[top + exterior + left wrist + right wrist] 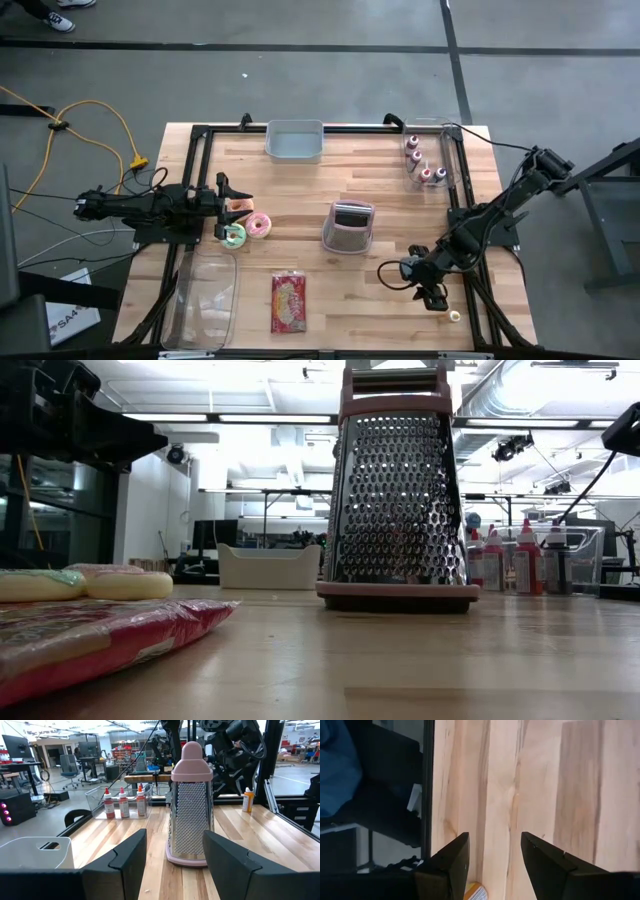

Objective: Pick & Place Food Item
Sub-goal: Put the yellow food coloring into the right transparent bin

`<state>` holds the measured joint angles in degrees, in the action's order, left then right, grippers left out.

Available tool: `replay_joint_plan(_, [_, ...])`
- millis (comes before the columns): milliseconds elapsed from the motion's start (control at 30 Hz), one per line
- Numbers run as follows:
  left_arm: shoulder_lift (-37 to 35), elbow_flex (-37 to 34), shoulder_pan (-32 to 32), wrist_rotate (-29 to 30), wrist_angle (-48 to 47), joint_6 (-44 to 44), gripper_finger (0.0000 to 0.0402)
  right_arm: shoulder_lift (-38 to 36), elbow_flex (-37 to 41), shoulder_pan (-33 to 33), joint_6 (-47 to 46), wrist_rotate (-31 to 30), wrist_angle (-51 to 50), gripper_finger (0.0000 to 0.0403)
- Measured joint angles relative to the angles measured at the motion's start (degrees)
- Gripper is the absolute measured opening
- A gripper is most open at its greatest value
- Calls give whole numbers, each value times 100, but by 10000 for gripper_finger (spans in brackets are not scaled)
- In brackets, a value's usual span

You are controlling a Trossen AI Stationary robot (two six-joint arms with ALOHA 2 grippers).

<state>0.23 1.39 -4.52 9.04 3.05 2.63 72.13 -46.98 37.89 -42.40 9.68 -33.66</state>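
A small yellow bottle [455, 316] stands upright on the table near its front right corner; it also shows in the left wrist view [246, 800]. My right gripper [432, 293] hangs open just to its left, slanting down over bare wood [492, 840]; the bottle's top [475, 893] peeks in low between the fingers. Three donuts [246, 226] lie at the left, and a red packet [288, 302] lies flat near the front edge. My left gripper [226, 190] waits level and open at the left edge [174, 834].
A pink box grater [348, 227] stands upright mid-table. A grey bin [295, 141] sits at the far edge, a clear box of sauce bottles [425, 165] at the far right, and a clear container [200, 298] at the front left. A black frame rail [427, 785] runs along the table's right edge.
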Motion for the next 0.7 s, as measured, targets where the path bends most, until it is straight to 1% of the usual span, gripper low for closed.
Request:
replay_joint_plan(133, [-1,2,0,0,0,-1,188,-96,0,0,0,-264,3,166])
replay_joint_plan(300, [0,2,1,0,0,0,188,-254,-84,0,4,-380,-139,166])
replay_joint_plan(467, [-1,0,-1,0,0,-1,188,-273,-438,44,9,-397,-666,166])
replay_joint_plan(700, [0,1,-1,0,0,-2,188,-273,-1093,223,-66,-714,-1522,166])
